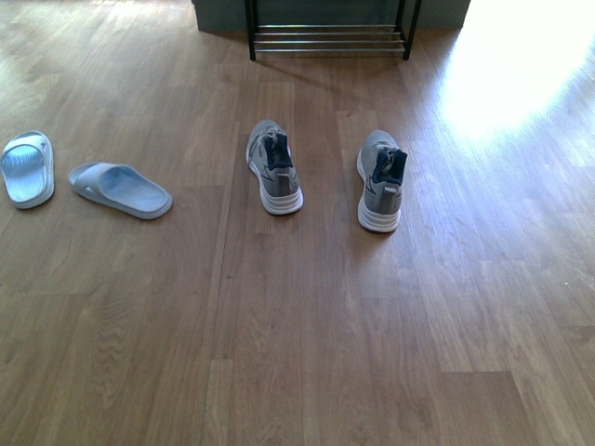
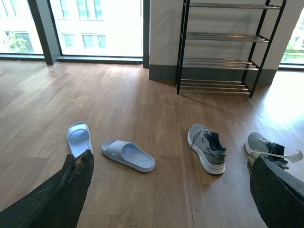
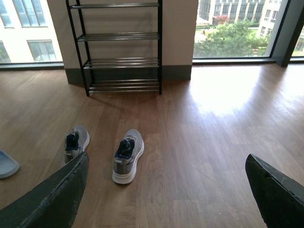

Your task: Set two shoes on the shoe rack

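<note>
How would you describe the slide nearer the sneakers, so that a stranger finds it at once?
From the shoe rack at the far end, come back over the wooden floor to the grey sneakers. Just left of them is the pale blue slide you want. It lies almost crosswise next to the sneakers, while the other slide lies lengthwise, further left.

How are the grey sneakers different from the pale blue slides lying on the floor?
The grey sneakers are closed knit shoes with white soles; the pale blue slides are open rubber ones. The sneakers stand side by side, toes toward the shoe rack; the slides point in different directions. The sneakers sit straight before the rack, the slides off to the left. All rest sole-down on the wooden floor, none on the rack.
</note>
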Motion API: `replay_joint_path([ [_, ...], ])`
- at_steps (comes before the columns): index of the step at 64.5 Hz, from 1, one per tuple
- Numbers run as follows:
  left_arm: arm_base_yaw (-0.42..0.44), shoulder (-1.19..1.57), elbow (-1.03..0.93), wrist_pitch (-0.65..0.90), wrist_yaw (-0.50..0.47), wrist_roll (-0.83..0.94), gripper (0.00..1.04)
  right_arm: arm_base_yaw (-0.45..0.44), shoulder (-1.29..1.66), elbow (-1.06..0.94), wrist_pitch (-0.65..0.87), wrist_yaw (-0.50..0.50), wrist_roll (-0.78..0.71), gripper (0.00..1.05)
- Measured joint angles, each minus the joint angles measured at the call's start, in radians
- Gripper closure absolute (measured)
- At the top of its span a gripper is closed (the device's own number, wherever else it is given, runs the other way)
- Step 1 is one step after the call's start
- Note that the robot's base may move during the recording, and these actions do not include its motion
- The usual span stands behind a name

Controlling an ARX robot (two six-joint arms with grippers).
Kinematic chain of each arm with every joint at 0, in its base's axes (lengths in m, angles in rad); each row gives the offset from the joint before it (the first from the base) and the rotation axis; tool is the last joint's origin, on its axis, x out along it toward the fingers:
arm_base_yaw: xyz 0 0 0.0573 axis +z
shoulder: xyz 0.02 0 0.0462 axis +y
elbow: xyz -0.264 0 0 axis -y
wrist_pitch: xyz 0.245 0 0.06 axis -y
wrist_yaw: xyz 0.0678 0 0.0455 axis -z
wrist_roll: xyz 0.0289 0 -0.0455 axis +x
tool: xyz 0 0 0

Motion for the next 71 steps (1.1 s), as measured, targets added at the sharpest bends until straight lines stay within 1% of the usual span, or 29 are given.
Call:
replay_joint_path([
  [71,0.000,0.000,0.000,0.000,0.000,0.000,0.09,0.000,0.000,0.000,0.000,0.000,0.000,0.09],
])
